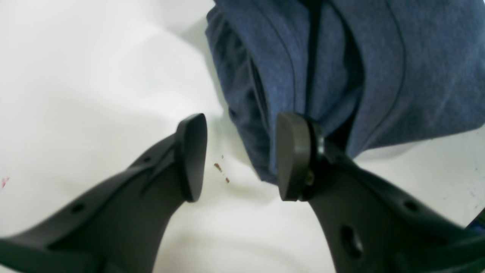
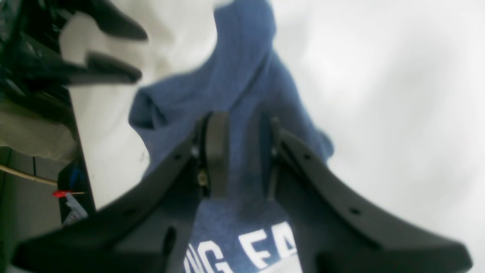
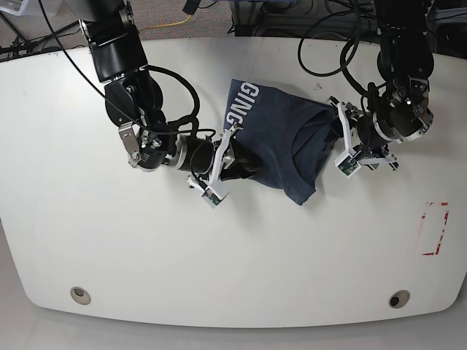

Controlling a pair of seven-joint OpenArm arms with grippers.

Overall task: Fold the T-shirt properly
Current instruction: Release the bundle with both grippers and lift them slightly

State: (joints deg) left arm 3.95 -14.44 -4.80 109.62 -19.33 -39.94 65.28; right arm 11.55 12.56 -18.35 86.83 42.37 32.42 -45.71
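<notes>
The navy T-shirt (image 3: pixel 281 142) lies bunched in the middle of the white table (image 3: pixel 219 262), with white letters "GING" showing at its far left corner. My right gripper (image 3: pixel 235 159) is at the shirt's left edge. In the right wrist view it (image 2: pixel 244 155) is shut on a fold of the shirt (image 2: pixel 242 87), with white lettering below the fingers. My left gripper (image 3: pixel 332 138) is at the shirt's right edge. In the left wrist view it (image 1: pixel 241 157) is open, and its right finger (image 1: pixel 290 155) touches the folded edge of the shirt (image 1: pixel 341 68).
A red tape outline (image 3: pixel 435 230) marks the table's right side. Cables (image 3: pixel 328 44) lie along the back edge. Two round holes (image 3: pixel 80 294) sit near the front edge. Small brown crumbs (image 1: pixel 218 167) lie on the table between my left fingers.
</notes>
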